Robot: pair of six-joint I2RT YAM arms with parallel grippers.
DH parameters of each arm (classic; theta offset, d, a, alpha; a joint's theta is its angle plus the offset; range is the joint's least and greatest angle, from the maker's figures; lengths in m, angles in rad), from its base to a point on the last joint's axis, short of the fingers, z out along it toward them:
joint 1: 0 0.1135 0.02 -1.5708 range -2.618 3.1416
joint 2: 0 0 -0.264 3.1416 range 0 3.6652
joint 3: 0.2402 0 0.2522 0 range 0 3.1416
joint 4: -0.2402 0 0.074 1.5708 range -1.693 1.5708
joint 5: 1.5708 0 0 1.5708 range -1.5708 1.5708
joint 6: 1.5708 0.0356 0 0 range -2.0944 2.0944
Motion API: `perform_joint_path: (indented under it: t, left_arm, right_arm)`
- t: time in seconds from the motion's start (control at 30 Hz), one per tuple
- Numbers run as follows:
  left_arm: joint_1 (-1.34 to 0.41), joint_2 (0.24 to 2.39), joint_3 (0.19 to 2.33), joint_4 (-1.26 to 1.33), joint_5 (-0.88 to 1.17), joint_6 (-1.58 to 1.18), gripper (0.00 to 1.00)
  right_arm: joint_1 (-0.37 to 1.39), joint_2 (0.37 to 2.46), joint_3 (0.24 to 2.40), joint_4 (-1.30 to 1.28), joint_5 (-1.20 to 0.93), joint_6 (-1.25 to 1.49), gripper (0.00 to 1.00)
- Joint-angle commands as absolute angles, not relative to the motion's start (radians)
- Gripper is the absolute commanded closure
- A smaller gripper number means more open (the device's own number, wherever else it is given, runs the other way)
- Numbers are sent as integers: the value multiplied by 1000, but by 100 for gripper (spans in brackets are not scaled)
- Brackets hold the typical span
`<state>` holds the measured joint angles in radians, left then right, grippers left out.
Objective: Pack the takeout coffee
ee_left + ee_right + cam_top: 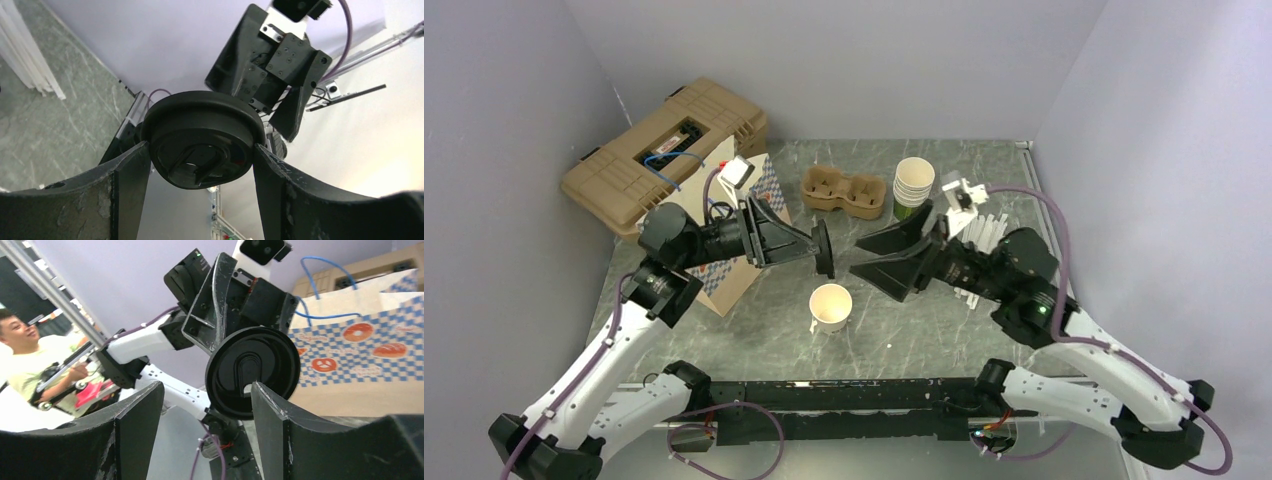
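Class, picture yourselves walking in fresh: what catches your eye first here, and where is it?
The left gripper pinches a black lid on edge in mid-air, near the open paper cup at mid-table. The right gripper faces it, jaws wide open. Beside the left arm is a checked paper bag printed with doughnuts.

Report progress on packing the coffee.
Done: one cup stands alone on the table, apart from the stack. In hand: the left gripper is shut on a black lid, held in the air above the cup; the right gripper is open, facing it. Left: lid onto cup, then the lidded cup packed, likely into the carrier or bag.
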<state>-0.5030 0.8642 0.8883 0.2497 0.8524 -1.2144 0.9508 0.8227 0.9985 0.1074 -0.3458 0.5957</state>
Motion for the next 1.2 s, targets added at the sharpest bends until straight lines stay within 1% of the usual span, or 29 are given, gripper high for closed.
perform_joint_path:
  t: [0.0, 0.07, 0.23, 0.3, 0.43, 0.6, 0.73, 0.9, 1.0, 1.17]
  left_arm:
    - [-505, 874, 1023, -97, 853, -978, 48]
    - [-505, 895, 1092, -257, 842, -880, 48]
    - [-506, 960, 1250, -640, 756, -679, 49]
    - [-513, 987, 1289, -750, 716, -637, 49]
    - [-556, 1041, 1357, -891, 599, -582, 52]
    - [-691, 1115, 1408, -988, 419, -569, 54]
    - [-816, 1189, 1450, -1068, 213, -576, 55]
    - [-916, 1290, 1480, -1126, 31, -590, 56]
    - [-958, 1365, 1512, -1159, -36, -586, 57]
    - [-980, 1479, 1561, -1172, -87, -564, 57]
  right_arm:
    - [953, 733, 1067, -101, -193, 482, 32]
    - [953, 708, 1068, -188, -152, 458, 32]
    - [953, 637, 1027, -299, -66, 435, 33]
    - [953, 619, 1016, -362, -19, 428, 33]
    - [953, 623, 1011, -485, 78, 427, 34]
    - [953, 638, 982, -577, 150, 440, 34]
    - [953, 644, 940, -608, 175, 461, 34]
    - [953, 663, 894, -649, 214, 488, 35]
    - [953, 667, 866, -663, 225, 504, 35]
    - [953, 639, 819, -660, 220, 526, 36]
